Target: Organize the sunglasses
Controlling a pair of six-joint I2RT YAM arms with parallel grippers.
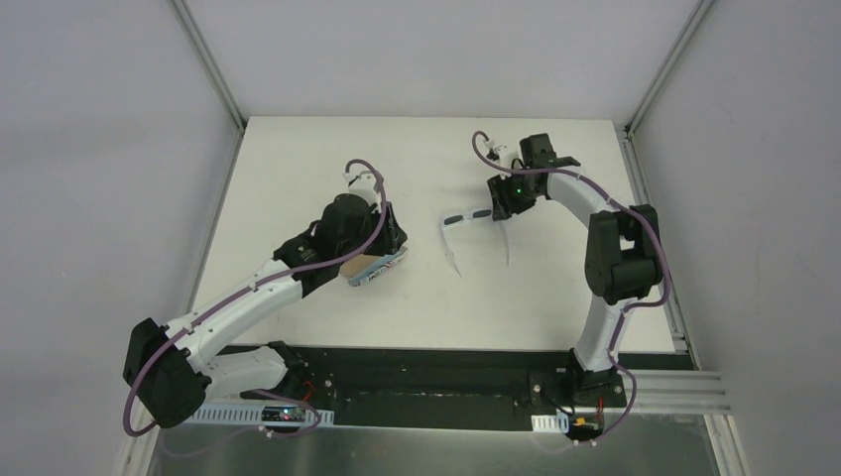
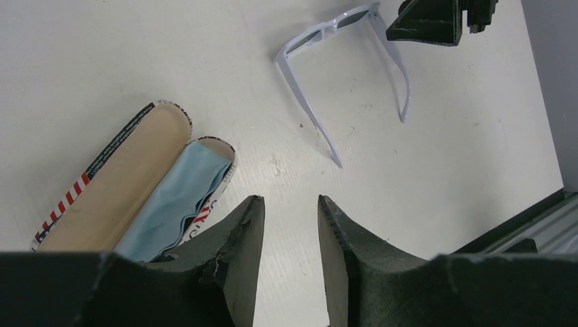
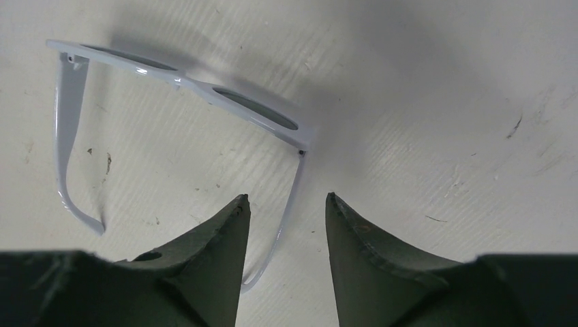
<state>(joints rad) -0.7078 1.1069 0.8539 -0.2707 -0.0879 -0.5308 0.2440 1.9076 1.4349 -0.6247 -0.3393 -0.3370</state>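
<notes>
The sunglasses lie unfolded on the white table, lenses far, both slim white temple arms pointing toward the near edge. They also show in the left wrist view and the right wrist view. My right gripper is open over the pair's right end; in the right wrist view one temple arm runs between the fingers without either one pressing on it. My left gripper is open and empty, high over bare table just right of the open case.
The oblong case lies open, tan lining up, with the light blue cloth in its right half. The table's near edge meets a black rail. Grey walls stand on the left, the right and the far side.
</notes>
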